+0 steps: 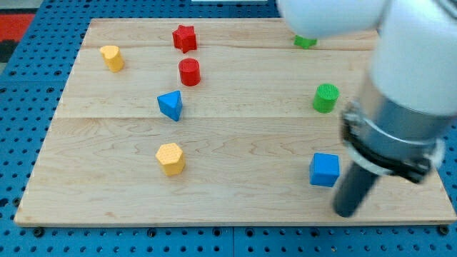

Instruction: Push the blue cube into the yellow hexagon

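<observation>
The blue cube point(325, 170) sits on the wooden board point(235, 135) at the view's lower right. The yellow hexagon point(171, 158) lies far to its left, at the view's lower middle-left. My tip point(347, 211) is the end of the dark rod, just right of and below the blue cube, close to it but with a small gap showing. The arm's white and grey body covers the view's upper right.
A blue triangle point(171, 105), a red cylinder point(189, 72), a red star point(184, 38) and a yellow block point(111, 57) are at the upper left. A green cylinder point(325, 98) stands above the cube. A green block point(305, 41) is partly hidden by the arm.
</observation>
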{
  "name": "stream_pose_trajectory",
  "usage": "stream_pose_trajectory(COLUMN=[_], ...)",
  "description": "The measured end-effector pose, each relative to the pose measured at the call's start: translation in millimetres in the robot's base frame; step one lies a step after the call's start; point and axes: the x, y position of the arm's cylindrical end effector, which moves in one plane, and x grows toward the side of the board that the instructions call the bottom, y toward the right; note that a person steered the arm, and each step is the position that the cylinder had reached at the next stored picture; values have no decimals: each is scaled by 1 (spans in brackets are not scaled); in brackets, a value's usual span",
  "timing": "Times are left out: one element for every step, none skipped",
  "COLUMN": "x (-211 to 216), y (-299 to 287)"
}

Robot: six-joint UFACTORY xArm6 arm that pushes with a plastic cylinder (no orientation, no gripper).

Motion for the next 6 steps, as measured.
stream_pose_trajectory(x=[-23, -60, -72, -69, -96, -106], y=[25, -11, -131, -146, -193, -235])
